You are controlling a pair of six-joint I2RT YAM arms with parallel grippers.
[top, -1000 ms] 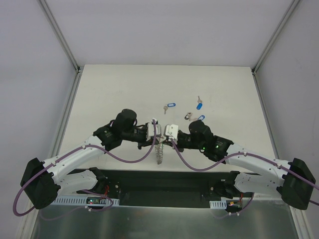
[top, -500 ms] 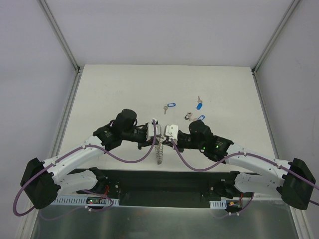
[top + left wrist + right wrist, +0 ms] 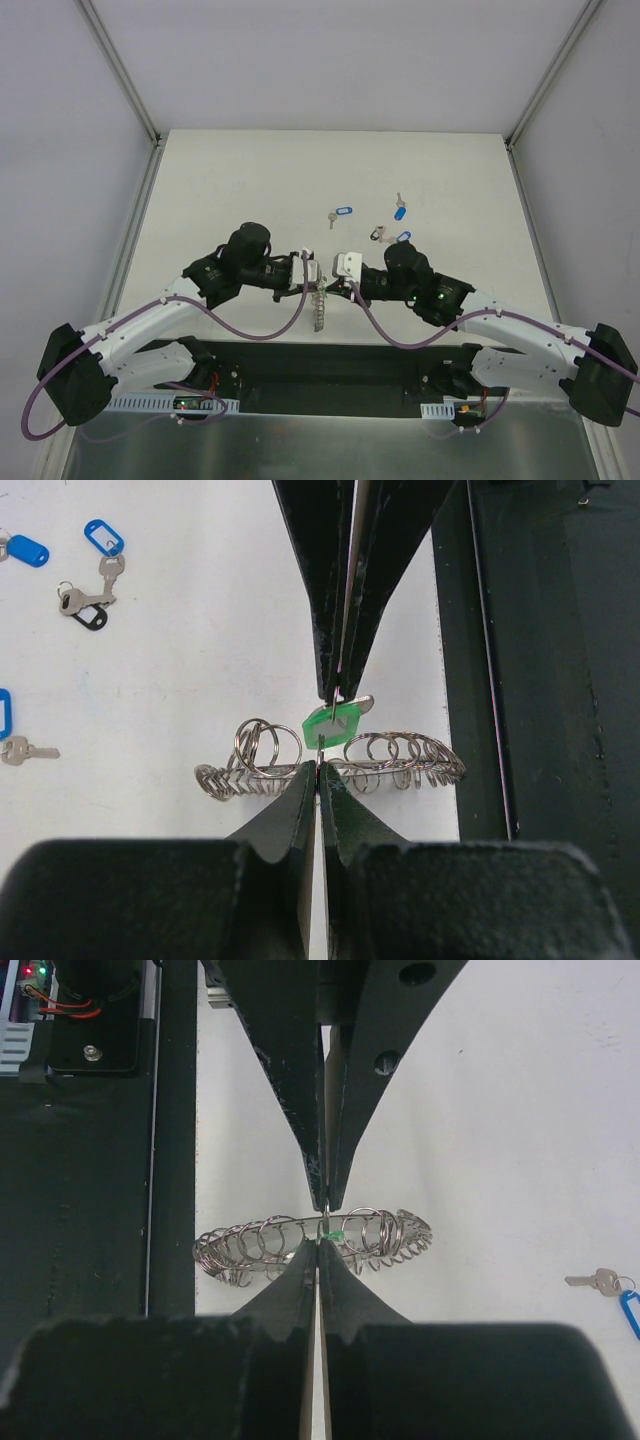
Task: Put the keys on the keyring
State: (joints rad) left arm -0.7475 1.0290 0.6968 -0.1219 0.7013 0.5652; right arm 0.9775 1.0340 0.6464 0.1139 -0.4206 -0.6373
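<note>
Left gripper (image 3: 317, 772) with tapered black fingers pinched shut on the keyring (image 3: 400, 758), a grey wire hoop fringed with small coiled loops, edge-on by the matte white table's (image 3: 230, 180) near edge, right gripper (image 3: 338, 692) clamped on the green-tagged key (image 3: 328, 725), glossy plastic tag touching the ring, blue-tagged keys (image 3: 342, 212) lying well apart

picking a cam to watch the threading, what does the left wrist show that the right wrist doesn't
Left wrist only: the green-tagged key in plain sight, pinched by the right gripper, plus several loose keys; the right wrist catches just one. Right wrist only: a circuit board with red wires; the green is a mere sliver there. Both: the keyring edge-on, held by the left gripper, both grippers shut.
</note>
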